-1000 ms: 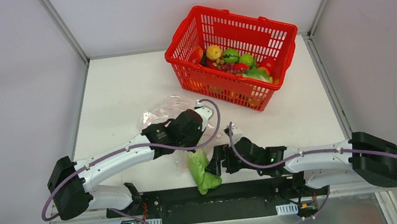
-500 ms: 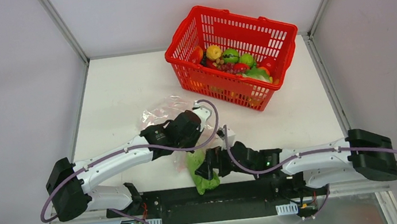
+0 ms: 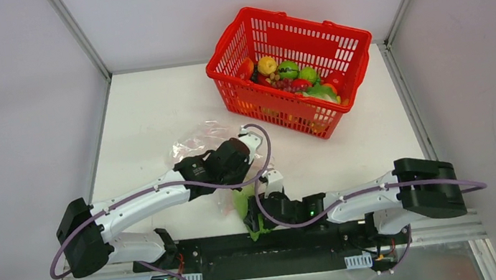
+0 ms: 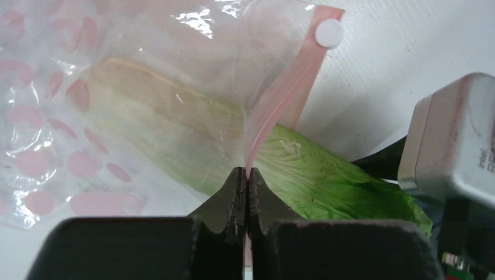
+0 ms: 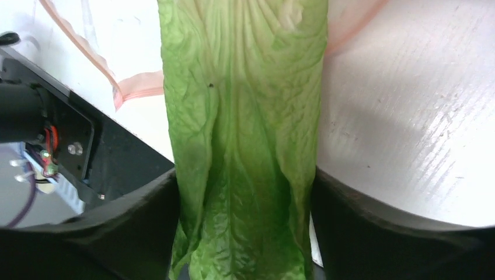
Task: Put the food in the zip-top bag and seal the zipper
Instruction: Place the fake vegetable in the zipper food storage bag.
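Observation:
The long cabbage lies with its pale end inside the clear zip-top bag. Its green end sticks out over the table's near edge. My left gripper is shut on the pink zipper and holds that edge of the mouth up over the cabbage. My right gripper straddles the green end, and its fingers press against both sides of the leaves. In the top view the right gripper sits just below the left wrist. A yellow fruit and a red fruit lie in the basket.
The red plastic basket stands at the back right with several toy foods in it. A black strip runs along the table's near edge under the cabbage's tip. The two wrists are close together.
My right arm has reached left and slid its jaws over the cabbage's green end, and the jaws have narrowed onto it. The left gripper has kept hold of the zipper.

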Motion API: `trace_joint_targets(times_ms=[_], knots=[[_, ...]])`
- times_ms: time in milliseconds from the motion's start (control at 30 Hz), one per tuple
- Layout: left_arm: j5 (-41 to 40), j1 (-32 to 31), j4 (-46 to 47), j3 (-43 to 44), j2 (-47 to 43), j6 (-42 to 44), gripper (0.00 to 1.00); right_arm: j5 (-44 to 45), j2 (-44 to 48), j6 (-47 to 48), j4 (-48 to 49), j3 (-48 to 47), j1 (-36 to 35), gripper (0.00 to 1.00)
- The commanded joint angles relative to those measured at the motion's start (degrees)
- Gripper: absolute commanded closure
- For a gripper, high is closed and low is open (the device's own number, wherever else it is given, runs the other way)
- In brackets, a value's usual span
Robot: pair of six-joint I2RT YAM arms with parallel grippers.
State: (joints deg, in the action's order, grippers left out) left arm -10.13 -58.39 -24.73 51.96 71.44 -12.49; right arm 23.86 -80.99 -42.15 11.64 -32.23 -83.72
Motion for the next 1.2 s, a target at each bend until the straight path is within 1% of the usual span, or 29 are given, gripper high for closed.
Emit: trace_joint_targets(times_ms=[0, 67, 100, 133, 167, 267, 333, 433, 500, 533, 633, 767, 867, 967, 1067, 1133, 1167], knots=[[-1.2, 0.7, 0.2, -0.3, -1.8, -0.4, 1.0, 3.8, -0.9, -0.8, -2.2, -1.5, -0.8, 0.32], [-1.4, 0.8, -0.1, -0.3, -1.9, -0.3, 1.0, 3.8, 0.2, -0.4, -1.3, -1.0, -0.8, 0.49], [-1.4, 0.8, -0.1, -0.4, -2.0, -0.3, 1.0, 4.3, 1.4, -0.5, -0.7, -0.4, -0.8, 0.6], [-1.4, 0.8, -0.2, -0.5, -2.0, -0.3, 1.0, 5.0, 2.8, -0.6, 0.3, 0.6, -0.8, 0.73], [-1.4, 0.8, -0.3, -0.5, -2.1, -0.3, 1.0, 5.7, 4.6, -0.5, 1.3, 1.5, -0.8, 0.83], [-0.2, 0.8, -0.9, -0.4, -2.4, 0.0, 1.0, 5.1, 11.7, 3.1, 5.7, 4.7, -0.1, 0.91], [1.9, 0.8, -1.2, 0.0, -2.8, 0.8, 1.0, 1.9, 15.7, 6.1, 7.5, 6.1, 2.0, 0.95], [6.3, 0.7, -1.9, 1.2, -3.9, 2.1, 1.0, -7.2, 20.5, 8.3, 8.0, 7.8, 8.6, 0.98], [9.8, 0.8, -1.9, 2.2, -4.7, 3.2, 1.0, -14.2, 23.0, 8.5, 7.8, 8.6, 13.7, 0.96], [12.8, 0.7, -1.7, 2.7, -5.1, 3.7, 1.0, -17.6, 23.9, 8.8, 7.3, 8.6, 15.7, 0.95], [19.0, 0.4, -1.5, 4.2, -5.5, 4.8, 1.0, -19.1, 26.2, 8.8, 5.7, 7.8, 18.8, 0.95], [24.1, -0.6, -3.8, 7.7, -3.9, 5.5, 1.0, -23.2, 25.6, 11.3, 2.6, 4.9, 21.3, 0.94], [24.6, -1.3, -6.1, 10.4, -2.8, 6.5, 1.0, -30.2, 25.1, 13.1, 1.5, 2.9, 23.5, 0.93], [24.9, -1.7, -10.9, 13.0, -1.1, 8.1, 1.0, -29.2, 26.8, 13.5, 0.4, 2.4, 25.7, 0.89], [26.2, -2.0, -13.8, 14.8, 0.1, 8.8, 1.0, -32.9, 28.7, 14.3, 0.1, 1.5, 29.1, 0.83], [27.2, -2.2, -13.1, 14.6, 0.0, 8.1, 1.0, -33.9, 27.8, 15.6, -0.4, 0.4, 29.2, 0.8], [27.4, -2.2, -11.4, 14.0, -0.6, 6.6, 1.0, -34.9, 26.6, 16.5, -1.2, -0.6, 29.3, 0.81]])
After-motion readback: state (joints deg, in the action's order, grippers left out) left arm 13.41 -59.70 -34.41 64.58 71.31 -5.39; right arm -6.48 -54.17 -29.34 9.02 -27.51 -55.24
